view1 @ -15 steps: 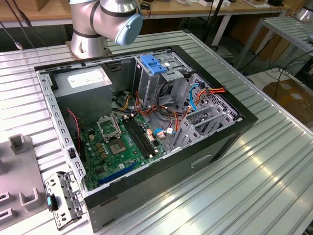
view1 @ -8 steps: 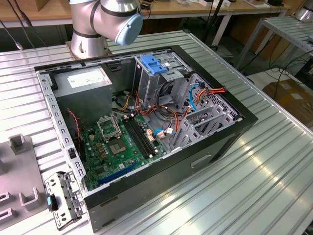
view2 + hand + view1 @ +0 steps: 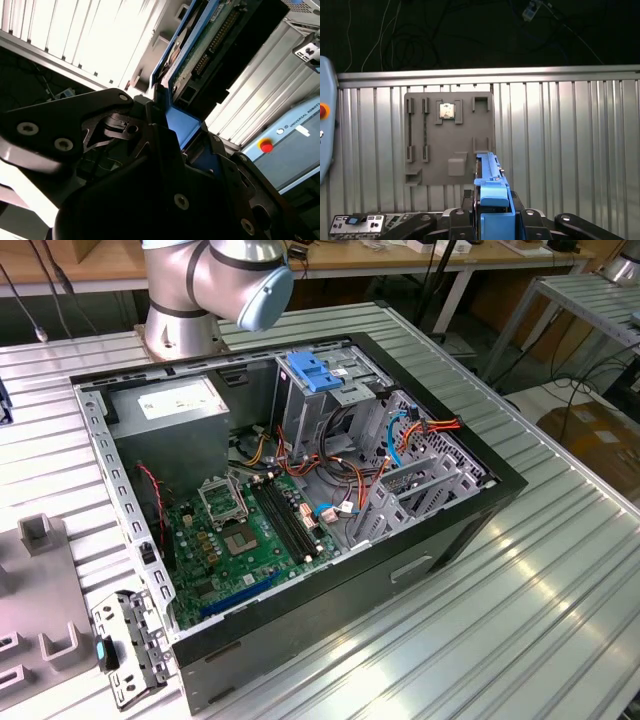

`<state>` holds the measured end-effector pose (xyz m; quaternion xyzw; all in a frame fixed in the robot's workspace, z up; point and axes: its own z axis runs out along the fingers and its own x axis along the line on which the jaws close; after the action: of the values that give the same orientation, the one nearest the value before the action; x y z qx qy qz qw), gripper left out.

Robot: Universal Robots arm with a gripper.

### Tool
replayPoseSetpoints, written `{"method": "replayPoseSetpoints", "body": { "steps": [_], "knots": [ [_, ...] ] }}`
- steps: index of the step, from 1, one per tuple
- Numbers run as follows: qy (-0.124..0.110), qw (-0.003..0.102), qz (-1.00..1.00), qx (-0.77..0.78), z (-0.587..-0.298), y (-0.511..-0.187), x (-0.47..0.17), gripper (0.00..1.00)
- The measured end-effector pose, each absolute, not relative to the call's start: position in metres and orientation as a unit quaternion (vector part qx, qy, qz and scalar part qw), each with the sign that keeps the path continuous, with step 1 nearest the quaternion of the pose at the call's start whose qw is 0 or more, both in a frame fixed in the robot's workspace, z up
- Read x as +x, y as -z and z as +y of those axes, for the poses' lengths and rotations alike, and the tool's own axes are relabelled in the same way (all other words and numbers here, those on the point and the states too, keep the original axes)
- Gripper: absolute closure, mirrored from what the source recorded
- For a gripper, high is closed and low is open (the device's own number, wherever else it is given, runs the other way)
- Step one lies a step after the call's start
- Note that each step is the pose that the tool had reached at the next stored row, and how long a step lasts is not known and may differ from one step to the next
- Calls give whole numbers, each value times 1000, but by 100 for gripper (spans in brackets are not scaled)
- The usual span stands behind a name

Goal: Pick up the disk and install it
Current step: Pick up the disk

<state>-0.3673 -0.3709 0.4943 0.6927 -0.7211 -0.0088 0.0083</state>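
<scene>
The ribbed metal table point(image 3: 560, 570) is the biggest thing. On it lies the open computer case point(image 3: 400, 575), which the exterior view shows. The robot arm point(image 3: 215, 280) stands at about eleven o'clock from the case. Inside the case, a grey power box point(image 3: 175, 405) sits at ten o'clock. A green board point(image 3: 240, 530) lies at seven o'clock. A blue bracket point(image 3: 315, 370) rests on the drive cage at twelve o'clock.

A grey holder plate point(image 3: 435, 150) lies flat on the table in the first wrist view. The exterior view has it at eight o'clock from the case.

The disk point(image 3: 492, 200) is in the gripper point(image 3: 492, 220), off the table. The black fingers point(image 3: 155, 117) are closed tight on its blue side rail. The first wrist view sees the disk from its thin edge, in front of the plate. The second wrist view adds the flat green underside of the disk and a row of pins.

A small square chip point(image 3: 447, 110) sits in one pocket of the plate. A red button point(image 3: 266, 146) is on a pale blue box.
</scene>
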Motion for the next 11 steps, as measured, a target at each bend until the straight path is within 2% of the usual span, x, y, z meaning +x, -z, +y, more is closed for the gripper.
{"method": "replayPoseSetpoints", "body": {
  "steps": [11],
  "knots": [
    [9,9,-721,693,-371,-494,-347,63]
  ]
}}
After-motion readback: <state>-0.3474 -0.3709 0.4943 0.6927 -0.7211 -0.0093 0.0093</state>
